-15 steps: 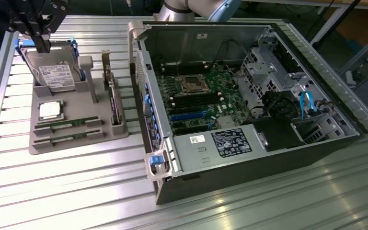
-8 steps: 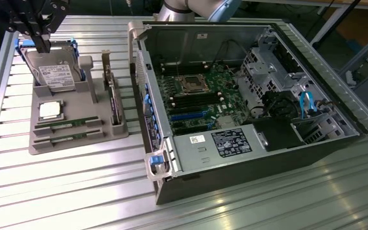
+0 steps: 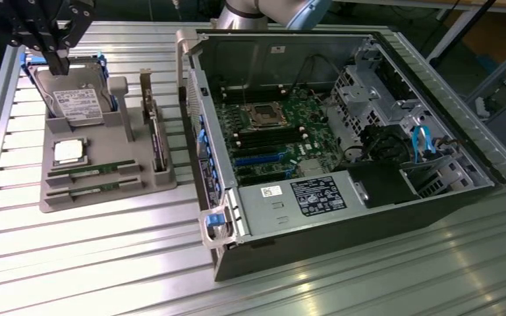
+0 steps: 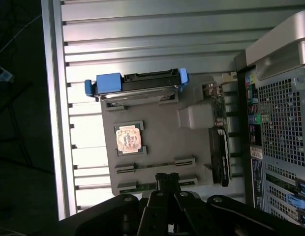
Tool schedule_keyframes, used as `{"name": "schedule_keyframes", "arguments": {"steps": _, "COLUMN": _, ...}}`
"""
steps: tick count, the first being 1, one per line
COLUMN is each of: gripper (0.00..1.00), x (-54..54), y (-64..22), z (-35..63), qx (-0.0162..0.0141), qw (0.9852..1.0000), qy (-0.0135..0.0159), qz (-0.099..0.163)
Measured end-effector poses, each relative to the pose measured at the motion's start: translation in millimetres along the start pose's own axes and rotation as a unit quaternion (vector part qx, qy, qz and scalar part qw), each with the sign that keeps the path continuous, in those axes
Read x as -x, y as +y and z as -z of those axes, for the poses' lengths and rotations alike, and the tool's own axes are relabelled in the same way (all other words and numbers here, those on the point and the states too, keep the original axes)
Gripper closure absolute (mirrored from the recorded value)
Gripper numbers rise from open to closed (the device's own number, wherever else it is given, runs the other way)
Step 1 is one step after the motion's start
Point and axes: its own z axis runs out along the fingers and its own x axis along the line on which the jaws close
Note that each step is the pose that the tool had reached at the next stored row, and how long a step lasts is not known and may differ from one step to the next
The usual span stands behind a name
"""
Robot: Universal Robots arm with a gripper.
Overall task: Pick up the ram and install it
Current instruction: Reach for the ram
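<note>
Two ram sticks lie in slots at the near end of the grey tray: one ram and a second ram just in front of it. In the wrist view the ram lies past my fingertips, and the other ram is partly covered by them. My gripper hangs above the tray's near part, toward the ram sticks, with its fingers together and nothing between them. The gripper is well above the tray.
The tray also holds a square CPU chip and an upright expansion card. The open computer case stands at the exterior view's right, its motherboard exposed with dark memory slots. All of it rests on a ribbed metal table.
</note>
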Motion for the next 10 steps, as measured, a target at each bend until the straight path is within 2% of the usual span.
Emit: {"name": "schedule_keyframes", "arguments": {"steps": 10, "gripper": 0.90, "x": 0.7, "y": -9.0, "z": 0.3, "qx": 0.0000, "qw": 1.0000, "qy": 0.0000, "qz": 0.000}}
